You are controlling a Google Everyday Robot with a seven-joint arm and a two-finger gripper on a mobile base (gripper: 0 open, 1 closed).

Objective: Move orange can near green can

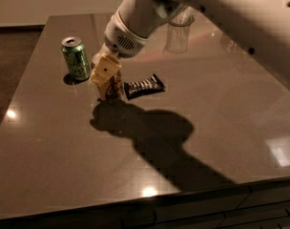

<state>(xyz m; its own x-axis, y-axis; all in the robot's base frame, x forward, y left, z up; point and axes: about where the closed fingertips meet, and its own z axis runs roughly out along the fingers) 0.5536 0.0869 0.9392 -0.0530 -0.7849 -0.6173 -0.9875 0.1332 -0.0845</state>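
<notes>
The green can point(76, 57) stands upright at the table's left rear. The orange can point(112, 87) stands just to its right, a short gap apart, with its base at the table surface. My gripper point(106, 74) comes down from the upper right and is shut on the orange can's upper part, its cream fingers point(105, 69) covering the can's top. The white arm fills the upper right of the view.
A dark snack bar wrapper point(144, 86) lies right beside the orange can. A clear plastic cup point(179, 34) stands at the back. The dark glossy table point(192, 147) has its front edge near the bottom. The arm's shadow falls across the middle.
</notes>
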